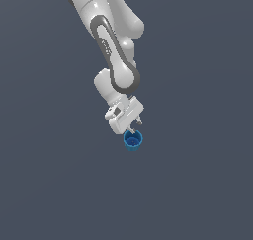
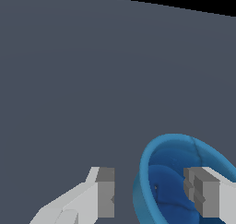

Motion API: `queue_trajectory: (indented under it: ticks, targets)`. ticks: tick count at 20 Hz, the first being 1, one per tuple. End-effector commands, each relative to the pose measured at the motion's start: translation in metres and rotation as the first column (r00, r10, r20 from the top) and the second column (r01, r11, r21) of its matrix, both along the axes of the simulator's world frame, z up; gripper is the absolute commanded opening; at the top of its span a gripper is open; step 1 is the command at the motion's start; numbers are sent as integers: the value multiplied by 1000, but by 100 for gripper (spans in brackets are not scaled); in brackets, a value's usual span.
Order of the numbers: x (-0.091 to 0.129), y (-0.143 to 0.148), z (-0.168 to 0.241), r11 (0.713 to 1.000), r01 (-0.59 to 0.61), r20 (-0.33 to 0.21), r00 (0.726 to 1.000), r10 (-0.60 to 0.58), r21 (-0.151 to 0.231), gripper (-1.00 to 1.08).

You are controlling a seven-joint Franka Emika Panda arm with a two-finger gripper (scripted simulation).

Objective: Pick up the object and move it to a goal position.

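The object, a small bright-blue round cup (image 1: 133, 141), sits just under my white gripper (image 1: 135, 127) near the middle of the exterior view. In the wrist view the cup (image 2: 159, 172) shows its hollow inside. My gripper (image 2: 150, 193) is open and straddles the cup's near wall. One finger (image 2: 105, 193) is outside the cup with a gap to the wall, and the other finger (image 2: 203, 193) reaches inside the hollow. Neither pad visibly presses on the wall. No goal marker shows in either view.
A plain dark grey-blue floor (image 1: 59, 184) spreads all around the cup. The white arm (image 1: 116, 61) comes down from the top of the exterior view. A black band lies beyond the floor's far edge (image 2: 138, 1) in the wrist view.
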State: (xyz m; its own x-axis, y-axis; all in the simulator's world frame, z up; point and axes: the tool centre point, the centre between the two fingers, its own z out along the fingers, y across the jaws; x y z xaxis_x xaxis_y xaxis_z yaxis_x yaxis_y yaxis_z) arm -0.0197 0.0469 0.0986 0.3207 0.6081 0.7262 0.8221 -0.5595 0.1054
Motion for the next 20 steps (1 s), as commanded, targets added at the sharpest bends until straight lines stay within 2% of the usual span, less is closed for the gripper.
queue_trajectory:
  ticks: [1, 20]
  targets:
    - [-1, -1, -1, 1000, -2, 13, 1000, 2, -6, 28]
    - [-6, -10, -5, 1000, -2, 27, 1000, 3, -28, 28]
